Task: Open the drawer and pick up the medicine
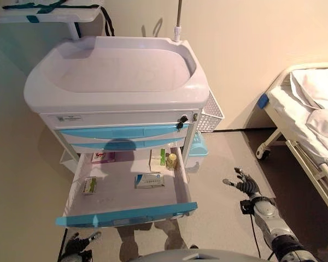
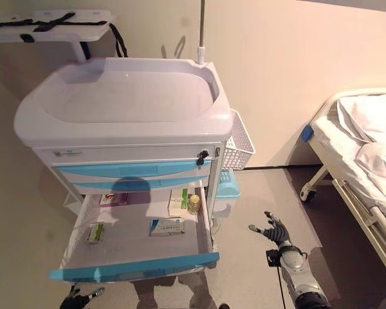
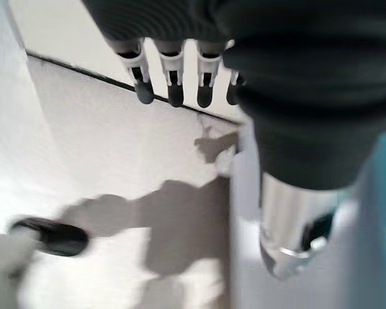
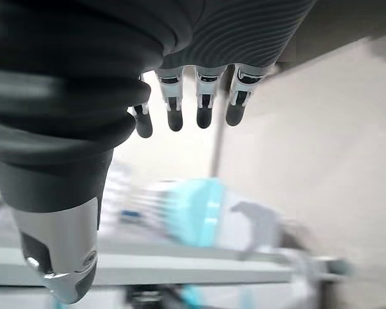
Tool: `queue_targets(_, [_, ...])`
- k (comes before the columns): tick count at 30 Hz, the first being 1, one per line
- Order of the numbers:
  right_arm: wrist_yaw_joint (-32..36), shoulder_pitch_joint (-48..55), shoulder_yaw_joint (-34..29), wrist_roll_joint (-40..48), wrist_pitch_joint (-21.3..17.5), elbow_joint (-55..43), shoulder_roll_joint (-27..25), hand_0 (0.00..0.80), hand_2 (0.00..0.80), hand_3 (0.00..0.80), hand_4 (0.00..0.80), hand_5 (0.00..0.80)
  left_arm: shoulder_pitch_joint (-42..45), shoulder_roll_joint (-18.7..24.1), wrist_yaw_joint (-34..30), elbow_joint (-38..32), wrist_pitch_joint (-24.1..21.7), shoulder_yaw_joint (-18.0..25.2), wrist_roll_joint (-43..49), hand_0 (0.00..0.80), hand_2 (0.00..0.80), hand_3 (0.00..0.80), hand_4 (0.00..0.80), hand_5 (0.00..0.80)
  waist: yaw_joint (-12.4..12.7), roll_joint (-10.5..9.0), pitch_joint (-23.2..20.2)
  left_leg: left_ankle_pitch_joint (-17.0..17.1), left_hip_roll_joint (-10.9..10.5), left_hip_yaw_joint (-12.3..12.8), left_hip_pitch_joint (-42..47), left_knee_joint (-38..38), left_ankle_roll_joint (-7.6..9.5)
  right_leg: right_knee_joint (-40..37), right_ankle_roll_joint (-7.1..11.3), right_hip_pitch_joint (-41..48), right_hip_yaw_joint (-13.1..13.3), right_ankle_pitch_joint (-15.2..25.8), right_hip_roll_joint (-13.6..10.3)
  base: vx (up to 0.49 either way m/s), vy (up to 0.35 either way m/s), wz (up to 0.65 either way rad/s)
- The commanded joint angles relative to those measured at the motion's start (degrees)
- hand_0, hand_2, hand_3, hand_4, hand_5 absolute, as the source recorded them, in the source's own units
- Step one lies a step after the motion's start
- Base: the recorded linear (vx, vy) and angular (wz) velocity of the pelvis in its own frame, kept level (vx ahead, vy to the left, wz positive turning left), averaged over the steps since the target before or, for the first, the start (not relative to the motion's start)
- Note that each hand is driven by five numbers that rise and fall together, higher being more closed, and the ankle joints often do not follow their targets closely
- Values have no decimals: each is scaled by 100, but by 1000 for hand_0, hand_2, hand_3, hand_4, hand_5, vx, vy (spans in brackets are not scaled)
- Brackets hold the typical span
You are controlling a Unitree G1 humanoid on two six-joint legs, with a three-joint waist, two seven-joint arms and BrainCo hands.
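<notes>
A white medical cart [image 1: 117, 73] has blue-fronted drawers, and its bottom drawer [image 1: 126, 214] is pulled open. Inside lie a blue-and-white medicine box [image 1: 150, 180], a green-and-white box [image 1: 157, 160], a small yellow bottle [image 1: 171, 160], a pink-and-white box [image 1: 103, 157] and a small green box [image 1: 89, 185]. My left hand [image 1: 76, 245] hangs low in front of the drawer's left corner, fingers straight and empty; it also shows in the left wrist view [image 3: 174, 77]. My right hand [image 1: 245, 184] is open and empty over the floor right of the cart; it also shows in the right wrist view [image 4: 180, 103].
A hospital bed [image 1: 311, 109] with white bedding stands at the right. A white wire basket [image 1: 210, 114] hangs on the cart's right side, with a light blue bin [image 1: 198, 144] below it. A shelf with black straps [image 1: 44, 11] is at the upper left.
</notes>
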Motion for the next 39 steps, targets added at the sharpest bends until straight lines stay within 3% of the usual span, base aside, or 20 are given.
queue_targets(1, [11, -238, -108, 324, -425, -546, -235, 0, 0, 0, 0, 0, -221, 168, 19, 336, -9, -23, 482, 0, 0, 0, 0, 0, 8, -136, 59, 360, -266, -113, -587, -84, 128, 346, 434, 27, -66, -285, -96, 22, 19, -13])
queue_targets(11, [141, -261, -81, 864, -761, -1917, -222, 0, 0, 0, 0, 0, -90, 69, 104, 455, 78, -261, 1215, 0, 0, 0, 0, 0, 87, -161, -3, 304, -257, -6, -507, -88, 128, 202, 452, 84, 1, -203, -95, 26, 19, -8])
queue_targets(20, [548, -419, 437, 1287, -835, -2721, -251, 0, 0, 0, 0, 0, -36, 198, 186, 235, 52, -320, 1316, 0, 0, 0, 0, 0, 222, -354, 177, 160, -258, -51, -565, 169, 172, 296, 447, 70, 8, -251, -94, 0, 0, 0])
queue_targets(27, [647, -909, 1032, 1517, -944, -3123, -236, 0, 0, 0, 0, 0, -318, 556, 324, 236, 74, -320, 1247, 0, 0, 0, 0, 0, 438, -706, 799, 122, -319, -246, -1164, 641, 185, 504, 390, -261, -65, -304, -26, -88, -56, -2])
queue_targets(39, [580, -1664, 1780, 1206, -959, -3245, -226, 0, 0, 0, 0, 0, -860, 975, 601, -30, 125, -523, 1219, 0, 0, 0, 0, 0, 627, -946, 1723, 220, -408, -565, -2078, 1200, 172, 1140, 300, -1029, -274, -406, -104, -120, -39, 19])
